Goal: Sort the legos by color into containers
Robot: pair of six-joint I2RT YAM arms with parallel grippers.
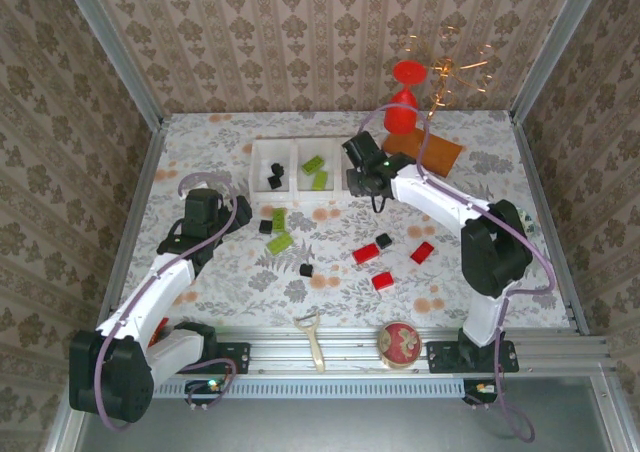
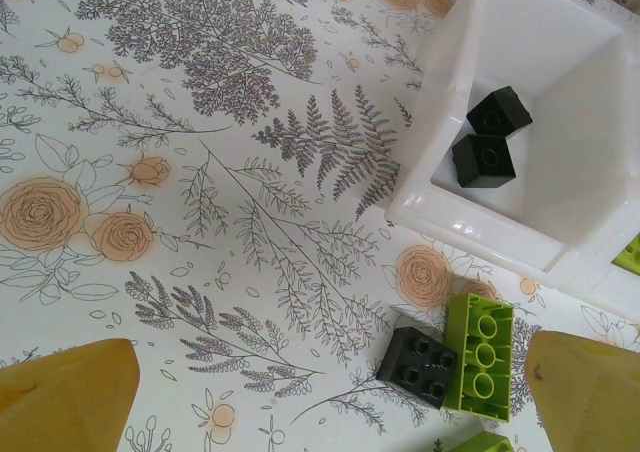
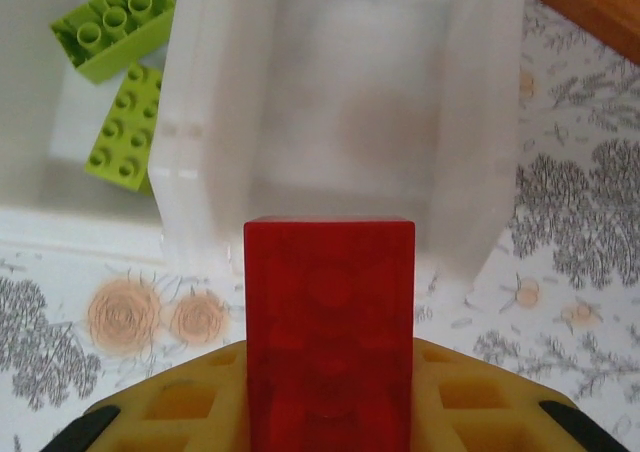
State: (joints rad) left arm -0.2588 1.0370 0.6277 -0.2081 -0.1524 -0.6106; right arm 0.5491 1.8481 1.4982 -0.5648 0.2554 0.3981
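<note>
Brick [image 3: 329,312], red, clamped in right gripper [image 3: 329,412], just short of empty end bin [image 3: 475,122]; carry forward over near wall, centre above bin floor, then release. Left gripper [image 2: 325,392] spread wide

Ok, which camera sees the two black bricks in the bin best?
The left wrist view: the black bricks sit big and sharp in the bin, studs showing. The top view shows them too, but as tiny dark specks.
</note>
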